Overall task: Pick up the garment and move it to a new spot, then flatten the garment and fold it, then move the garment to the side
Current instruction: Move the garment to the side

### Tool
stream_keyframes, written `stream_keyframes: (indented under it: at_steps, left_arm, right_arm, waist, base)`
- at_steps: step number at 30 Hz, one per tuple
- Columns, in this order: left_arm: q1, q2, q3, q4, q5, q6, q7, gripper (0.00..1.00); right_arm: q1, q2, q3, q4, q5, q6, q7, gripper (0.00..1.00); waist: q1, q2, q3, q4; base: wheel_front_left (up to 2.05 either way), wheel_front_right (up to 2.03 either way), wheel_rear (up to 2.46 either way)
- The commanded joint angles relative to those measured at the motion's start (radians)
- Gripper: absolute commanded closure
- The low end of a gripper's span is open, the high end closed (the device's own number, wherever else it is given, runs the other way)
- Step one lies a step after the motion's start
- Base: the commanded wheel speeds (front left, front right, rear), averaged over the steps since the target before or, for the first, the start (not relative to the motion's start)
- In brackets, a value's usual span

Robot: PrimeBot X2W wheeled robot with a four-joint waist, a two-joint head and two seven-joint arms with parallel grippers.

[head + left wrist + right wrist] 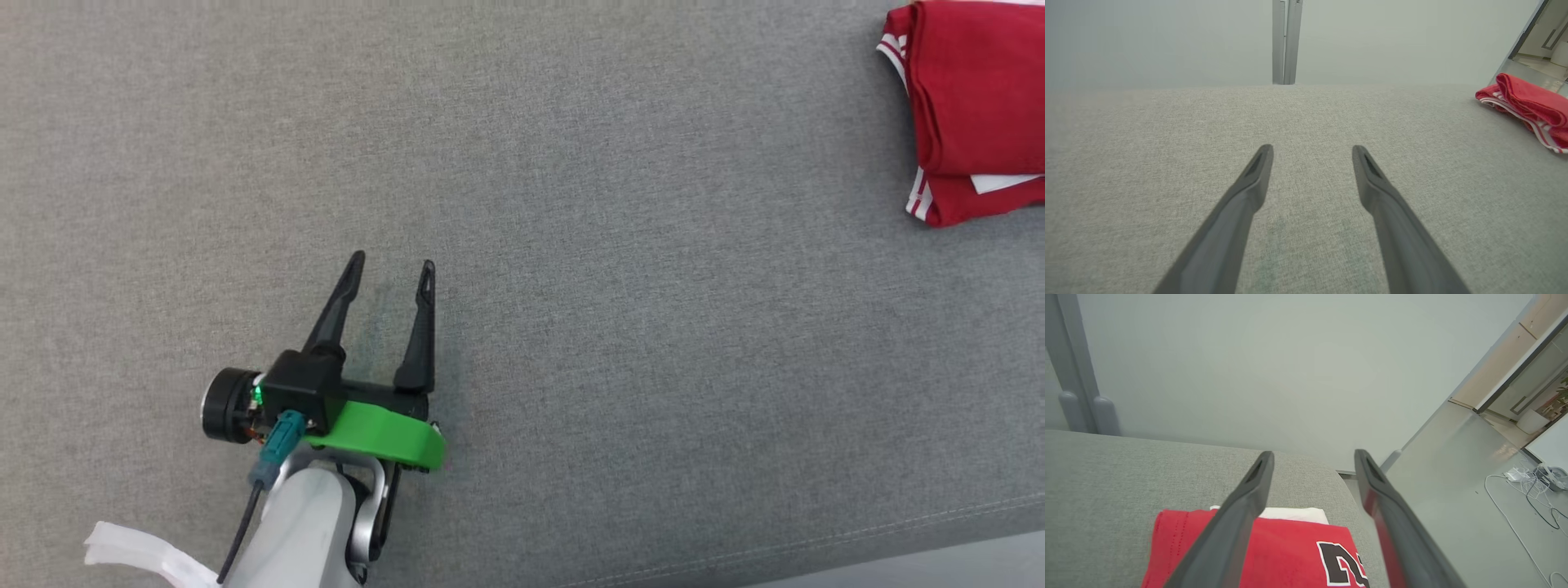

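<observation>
Grey fabric surface (571,245) fills the head view, and the garment (971,106) sits way off at the top right corner, close to the surface's right side. It's red w/ white stripes (894,49) at the hems, folded into a compact stack of layers, edges fairly square. Left gripper (393,261) is at lower left, well apart from the garment, its 2 fingers spread, nothing between them.

Left wrist view: same story. Left gripper (1312,149) is wide apart over bare fabric, the garment (1531,98) a red bundle far to the right near the edge, pale wall behind.

Right wrist view: right gripper (1313,454) is directly over the garment (1290,547), fingers apart, not clamped on the cloth. Black lettering (1339,563) w/ white outline faces up, and a white strip (1294,514) peeks out at the far edge.

Looks like the final move-to-the-side step, approx done. To finish clean, the right arm should prob lift straight up and away, fingers kept spread, so no tip snags the top layer and drags the fold open.
</observation>
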State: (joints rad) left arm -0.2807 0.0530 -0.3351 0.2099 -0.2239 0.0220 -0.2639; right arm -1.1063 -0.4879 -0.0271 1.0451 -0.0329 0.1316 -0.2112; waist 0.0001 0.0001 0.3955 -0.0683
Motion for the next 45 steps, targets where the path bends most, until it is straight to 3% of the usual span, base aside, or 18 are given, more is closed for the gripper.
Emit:
stream_keyframes:
  at_steps: [1,12,21,30,45]
  left_arm:
    - [-0.019,0.009,0.017,0.001,-0.001,0.009,0.000,0.00]
    - [-0.012,0.005,0.138,0.059,-0.030,0.048,0.000,0.00]
    - [0.081,-0.001,0.195,0.093,-0.076,0.043,0.000,0.00]
    - [0.171,-0.001,0.155,0.067,-0.116,0.068,0.000,0.00]
    - [0.274,-0.001,0.122,-0.001,-0.094,0.134,0.000,0.00]
  right_arm:
    - [0.009,0.018,0.023,-0.008,0.012,-0.002,-0.016,0.00]
    - [0.189,0.179,0.148,-0.159,0.153,-0.002,-0.055,0.00]
    - [0.514,0.282,0.087,-0.460,0.175,-0.002,-0.054,0.00]
    - [0.820,0.410,0.021,-0.712,0.152,-0.002,-0.054,0.00]
    - [1.008,0.437,0.089,-0.836,0.183,-0.002,-0.017,0.00]
  waist:
    - [-0.0001,-0.0001,-0.036,-0.012]
    - [-0.0001,-0.0001,-0.175,-0.022]
    - [-0.0001,-0.0001,-0.275,-0.003]
    - [-0.0001,-0.0001,-0.330,0.025]
    - [-0.0001,-0.0001,-0.357,0.039]
  base:
    - [0.00,0.00,0.00]
    - [0.00,0.00,0.00]
    - [0.00,0.00,0.00]
    - [0.00,0.00,0.00]
    - [0.00,0.00,0.00]
